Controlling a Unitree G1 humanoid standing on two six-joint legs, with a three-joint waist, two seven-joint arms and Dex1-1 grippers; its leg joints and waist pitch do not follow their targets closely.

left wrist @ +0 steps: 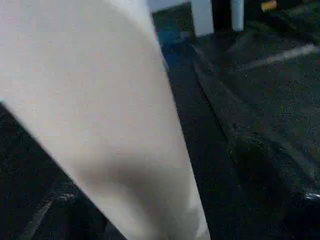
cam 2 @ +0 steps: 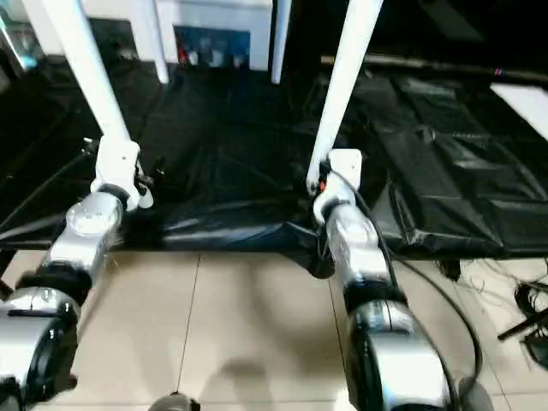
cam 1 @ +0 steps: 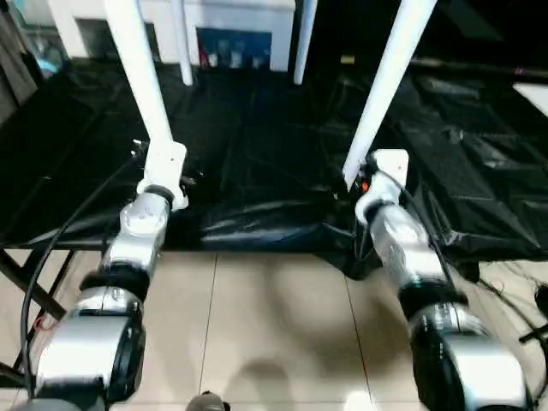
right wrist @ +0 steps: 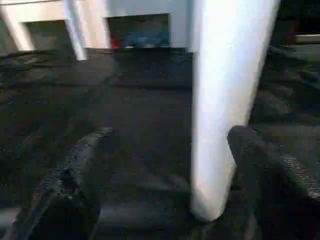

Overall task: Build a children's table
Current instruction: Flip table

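The children's table is standing on the black-draped work table (cam 1: 257, 171) with its four white legs coming down onto the cloth. Two of them are nearest the robot: the left front leg (cam 1: 141, 77) is slanting down from eleven o'clock to the left wrist, and the right front leg (cam 1: 387, 86) is slanting down from one o'clock to the right wrist. The two rear legs (cam 1: 182, 43) are showing at twelve o'clock, well apart from the arms, in front of a white cabinet (cam 1: 240, 21).

In the right wrist view the right gripper (right wrist: 170, 175) is standing wide open, its two black fingers (right wrist: 75, 180) spread on either side of the right front leg; the one toward three o'clock is just beside the tube and the other is well apart from it, so it is gripping nothing.

In the left wrist view the left front leg is crossing close in front of the camera. Dark shapes are sitting low on either side of it, and I cannot tell how far the left gripper (cam 1: 163, 167) is open or whether it is holding the leg.

Beige floor tiles (cam 1: 274, 325) are lying below the table edge at six o'clock
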